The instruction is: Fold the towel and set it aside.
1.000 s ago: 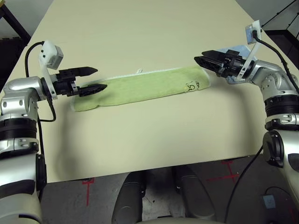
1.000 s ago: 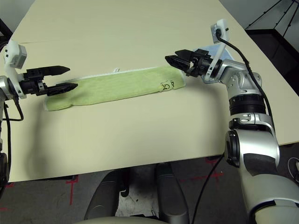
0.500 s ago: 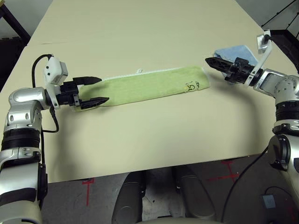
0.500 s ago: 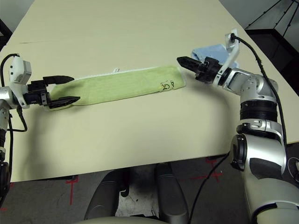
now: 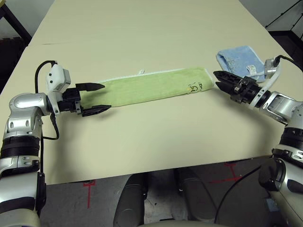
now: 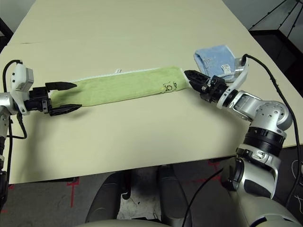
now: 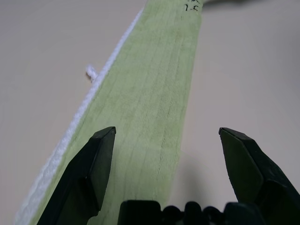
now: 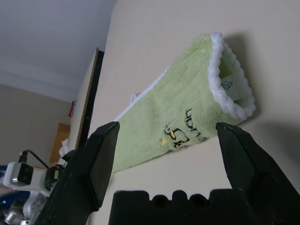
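The towel [image 5: 154, 87] lies flat on the table [image 5: 142, 33], folded into a long narrow strip. Its long axis runs from my left side to my right, the right end angled slightly away from me. White stitched edging follows the far long edge and wraps the right end. A small dark embroidered logo [image 5: 194, 87] sits near the right end; its characters cannot be read.

My left gripper [image 5: 98, 97] is at the strip's left end, fingers spread wide, one above the towel end and one over bare table, holding nothing. My right gripper [image 5: 218, 79] sits just beside the right end, also spread open and empty.

A folded light-blue cloth [image 5: 239, 58] lies beyond my right gripper, apart from the towel.
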Robot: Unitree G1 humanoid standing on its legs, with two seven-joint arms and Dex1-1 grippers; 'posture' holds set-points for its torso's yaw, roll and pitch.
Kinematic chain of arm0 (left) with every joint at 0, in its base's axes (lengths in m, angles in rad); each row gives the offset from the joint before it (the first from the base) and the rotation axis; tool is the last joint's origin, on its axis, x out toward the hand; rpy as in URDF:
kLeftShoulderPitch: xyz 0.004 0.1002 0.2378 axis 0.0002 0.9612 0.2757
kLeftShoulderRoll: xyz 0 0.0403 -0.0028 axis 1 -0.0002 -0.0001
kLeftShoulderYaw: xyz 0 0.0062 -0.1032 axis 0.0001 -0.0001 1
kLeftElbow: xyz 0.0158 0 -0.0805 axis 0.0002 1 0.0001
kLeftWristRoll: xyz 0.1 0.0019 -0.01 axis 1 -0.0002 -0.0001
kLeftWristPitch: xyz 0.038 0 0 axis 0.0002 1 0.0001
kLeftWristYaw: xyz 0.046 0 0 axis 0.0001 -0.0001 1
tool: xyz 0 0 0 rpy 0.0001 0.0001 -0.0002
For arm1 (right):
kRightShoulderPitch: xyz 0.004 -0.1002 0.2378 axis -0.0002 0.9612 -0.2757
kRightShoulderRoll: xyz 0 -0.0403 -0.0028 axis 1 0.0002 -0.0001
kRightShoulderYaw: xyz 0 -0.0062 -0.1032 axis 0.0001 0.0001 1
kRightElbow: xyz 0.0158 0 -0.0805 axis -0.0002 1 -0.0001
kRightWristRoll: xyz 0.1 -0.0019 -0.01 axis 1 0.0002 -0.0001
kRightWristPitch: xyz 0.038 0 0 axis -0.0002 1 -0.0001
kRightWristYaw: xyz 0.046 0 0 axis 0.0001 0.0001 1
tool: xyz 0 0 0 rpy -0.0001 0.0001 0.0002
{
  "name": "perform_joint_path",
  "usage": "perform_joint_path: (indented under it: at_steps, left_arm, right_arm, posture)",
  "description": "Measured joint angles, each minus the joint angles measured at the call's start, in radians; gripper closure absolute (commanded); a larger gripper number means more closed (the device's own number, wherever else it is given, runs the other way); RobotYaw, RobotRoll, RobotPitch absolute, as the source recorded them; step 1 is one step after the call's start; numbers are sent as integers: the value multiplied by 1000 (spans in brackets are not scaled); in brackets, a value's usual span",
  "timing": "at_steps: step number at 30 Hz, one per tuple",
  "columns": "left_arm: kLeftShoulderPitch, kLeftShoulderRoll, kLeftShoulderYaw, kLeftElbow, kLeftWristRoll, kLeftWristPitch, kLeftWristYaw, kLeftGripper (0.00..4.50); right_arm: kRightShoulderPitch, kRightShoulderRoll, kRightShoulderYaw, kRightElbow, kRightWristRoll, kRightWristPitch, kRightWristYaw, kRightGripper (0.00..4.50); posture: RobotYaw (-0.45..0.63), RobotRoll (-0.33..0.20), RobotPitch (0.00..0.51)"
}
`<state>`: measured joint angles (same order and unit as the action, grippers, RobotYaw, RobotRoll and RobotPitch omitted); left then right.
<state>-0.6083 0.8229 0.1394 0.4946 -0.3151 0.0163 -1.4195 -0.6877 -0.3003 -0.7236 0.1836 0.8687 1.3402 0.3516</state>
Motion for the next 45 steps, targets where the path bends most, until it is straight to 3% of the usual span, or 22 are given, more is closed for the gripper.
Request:
perform_joint_path:
  at_steps: [9,16,24,35,45]
  left_arm:
    - [-3,0,-1,-68,-6,62,21,36]
    - [4,6,-2,-248,-40,195,66,36]
    - [-7,18,-2,-296,-54,283,93,36]
    - [-5,19,-2,-284,-54,275,93,36]
    - [46,24,9,-246,-55,210,98,36]
  right_arm:
    - [42,54,-43,-44,78,24,-139,10]
    - [42,69,-44,-44,103,15,-214,10]
    - [42,81,-32,-39,118,-33,-260,10]
    - [-6,118,89,51,79,-198,-265,10]
    - [-26,135,113,61,86,-228,-309,10]
  posture:
    - [-63,0,243]
    - [-60,0,245]
    - [-59,0,243]
    - [-46,0,246]
    - [-43,0,243]
